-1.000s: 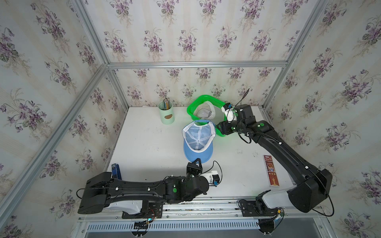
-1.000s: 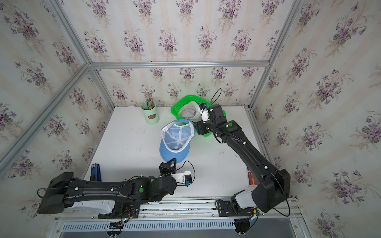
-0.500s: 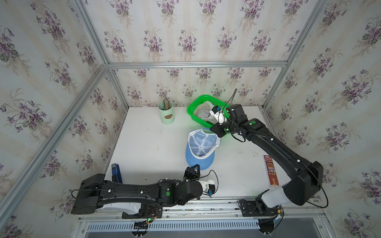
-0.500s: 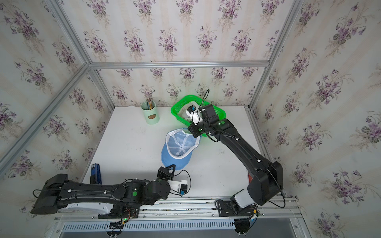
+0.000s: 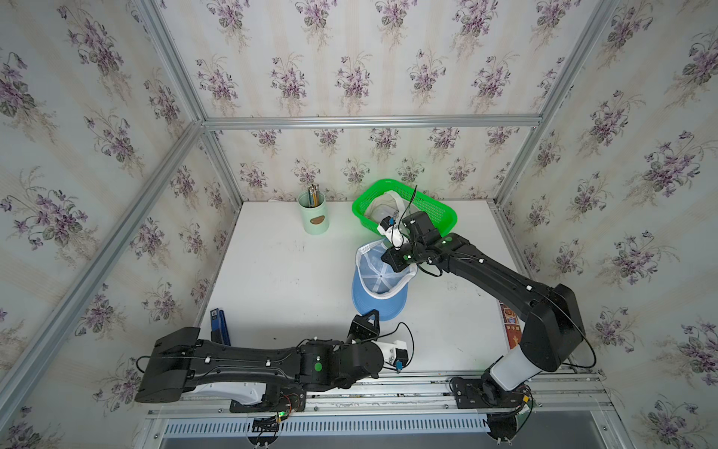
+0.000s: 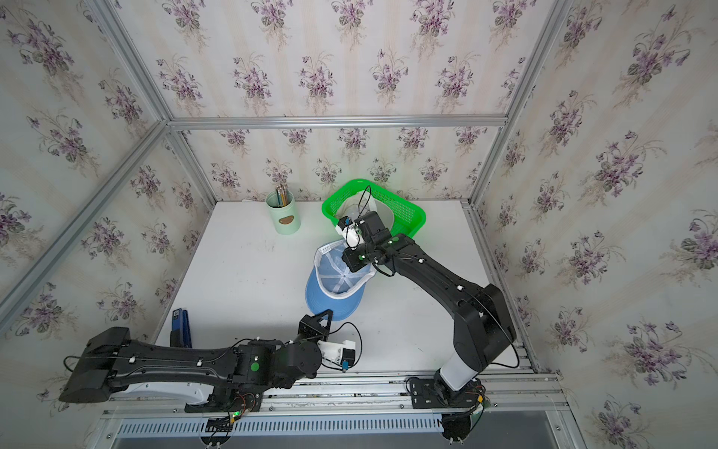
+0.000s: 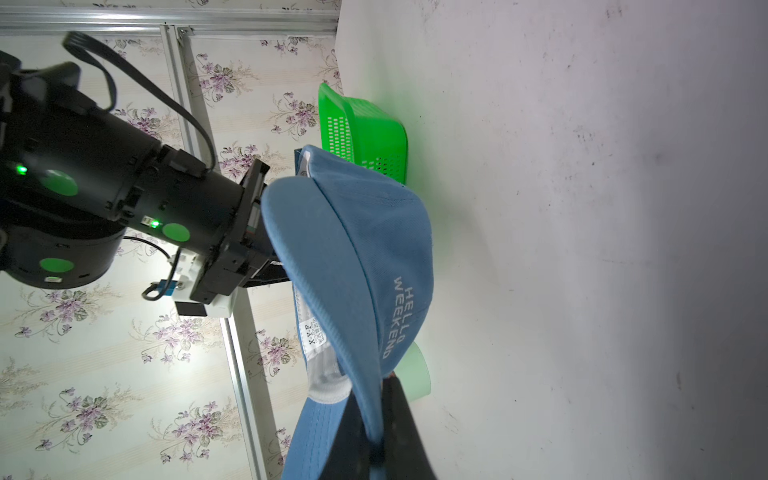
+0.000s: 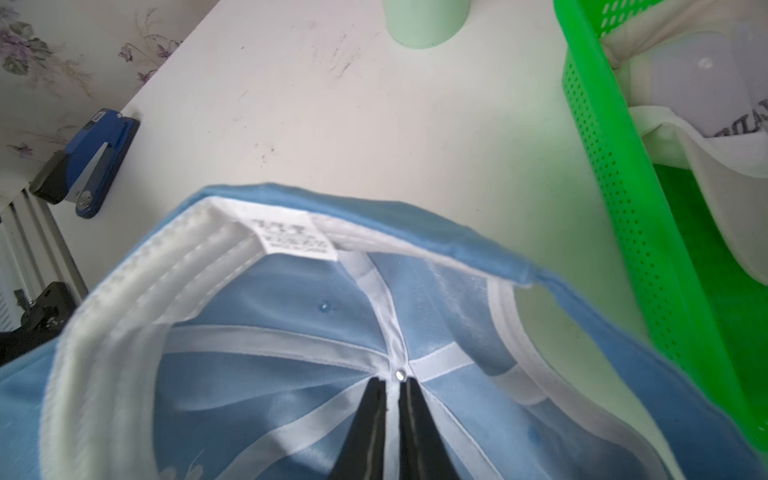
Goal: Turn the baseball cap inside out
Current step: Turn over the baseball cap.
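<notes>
The light blue baseball cap (image 5: 379,285) hangs open side up just above the white table, its white-taped lining showing in both top views. My left gripper (image 7: 372,395) is shut on the edge of the brim (image 7: 332,257), at the cap's near end. My right gripper (image 8: 392,384) reaches down inside the crown. Its black fingers (image 8: 374,415) are pinched on the white seam tape beside the small metal rivet (image 8: 400,375). The lettered front of the cap (image 7: 399,316) faces the table in the left wrist view.
A green basket (image 5: 441,215) holding a white cap stands just behind the blue cap, close to the right wrist. A mint pencil cup (image 5: 314,219) is at the back. A blue stapler (image 5: 219,324) lies at the left edge and a printed packet (image 5: 509,328) at the right edge.
My right gripper moved from beside the basket into the cap and closed on the inner seam. The cap and my left arm shifted toward the table's front.
</notes>
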You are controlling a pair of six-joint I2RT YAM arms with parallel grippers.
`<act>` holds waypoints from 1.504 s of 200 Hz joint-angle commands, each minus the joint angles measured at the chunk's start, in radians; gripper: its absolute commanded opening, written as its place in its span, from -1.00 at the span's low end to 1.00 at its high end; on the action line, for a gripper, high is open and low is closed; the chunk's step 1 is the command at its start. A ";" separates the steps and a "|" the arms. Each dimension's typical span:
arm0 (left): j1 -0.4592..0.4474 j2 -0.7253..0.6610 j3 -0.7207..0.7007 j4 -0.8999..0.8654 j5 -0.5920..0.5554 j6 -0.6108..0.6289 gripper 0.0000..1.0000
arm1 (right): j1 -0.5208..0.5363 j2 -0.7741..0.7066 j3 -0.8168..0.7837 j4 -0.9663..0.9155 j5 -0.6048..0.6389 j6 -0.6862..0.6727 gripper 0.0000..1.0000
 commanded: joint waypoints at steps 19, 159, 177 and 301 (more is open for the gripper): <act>-0.014 -0.003 0.009 0.056 -0.042 0.025 -1.00 | -0.001 0.049 0.013 0.031 0.135 0.029 -0.75; -0.040 0.000 -0.031 0.126 -0.123 0.053 -1.00 | 0.027 0.060 0.035 0.153 0.234 0.073 -0.51; -0.027 -0.004 -0.039 0.129 -0.133 0.048 -1.00 | 0.031 0.002 0.049 0.091 0.142 0.074 -0.31; -0.001 0.020 -0.078 0.322 -0.168 0.200 -1.00 | 0.028 0.148 0.225 -0.205 0.255 -0.017 -0.60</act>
